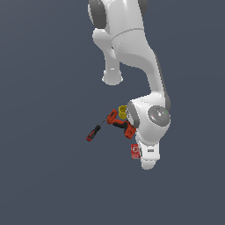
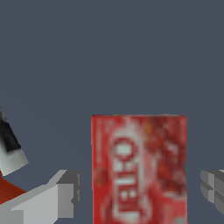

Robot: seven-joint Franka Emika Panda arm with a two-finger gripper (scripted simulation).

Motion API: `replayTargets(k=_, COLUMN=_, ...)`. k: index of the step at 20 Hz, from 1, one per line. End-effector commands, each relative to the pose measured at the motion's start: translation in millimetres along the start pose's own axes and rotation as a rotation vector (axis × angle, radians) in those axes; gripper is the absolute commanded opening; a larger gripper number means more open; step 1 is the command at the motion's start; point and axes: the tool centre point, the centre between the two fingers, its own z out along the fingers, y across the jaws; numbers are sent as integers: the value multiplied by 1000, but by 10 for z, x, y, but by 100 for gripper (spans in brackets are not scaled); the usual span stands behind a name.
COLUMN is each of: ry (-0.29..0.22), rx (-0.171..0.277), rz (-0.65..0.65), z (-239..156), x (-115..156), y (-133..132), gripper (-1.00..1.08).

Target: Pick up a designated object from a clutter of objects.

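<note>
The designated object is a flat red box point(image 2: 139, 168) with white lettering. It fills the wrist view between my two grey fingertips point(image 2: 65, 194), which stand apart on either side of it with a gap to each. My gripper point(image 2: 139, 192) is open around the box. In the exterior view only a corner of the red box point(image 1: 135, 151) shows beside the arm's wrist, which hides the gripper itself. The rest of the clutter lies just beyond: a red-and-black power drill point(image 1: 120, 123), a red-handled screwdriver point(image 1: 94, 132) and a yellow cup point(image 1: 122, 110).
A black-and-white part of the drill point(image 2: 9, 146) and a red surface point(image 2: 8, 192) show at the wrist view's edge, close to one finger. The arm's white links point(image 1: 149, 118) overhang the cup and drill. Dark grey floor point(image 1: 52, 176) surrounds the group.
</note>
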Motion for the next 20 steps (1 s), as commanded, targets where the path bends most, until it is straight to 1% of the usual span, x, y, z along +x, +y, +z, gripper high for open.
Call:
replayTargets(k=1, ry=0, rx=1, rz=-2, z=141, x=0, y=-9, gripper=100)
replayTargets(k=4, ry=0, rx=1, rz=-3, z=251, x=0, y=-9, gripper=100)
replayTargets(k=8, ry=0, rx=1, rz=-3, z=290, x=2, y=2, gripper=100)
replayTargets(k=9, ry=0, rx=1, rz=-3, z=290, x=2, y=2, gripper=-100)
replayTargets(k=20, ry=0, rx=0, rz=-2, z=281, x=1, y=7, gripper=-100)
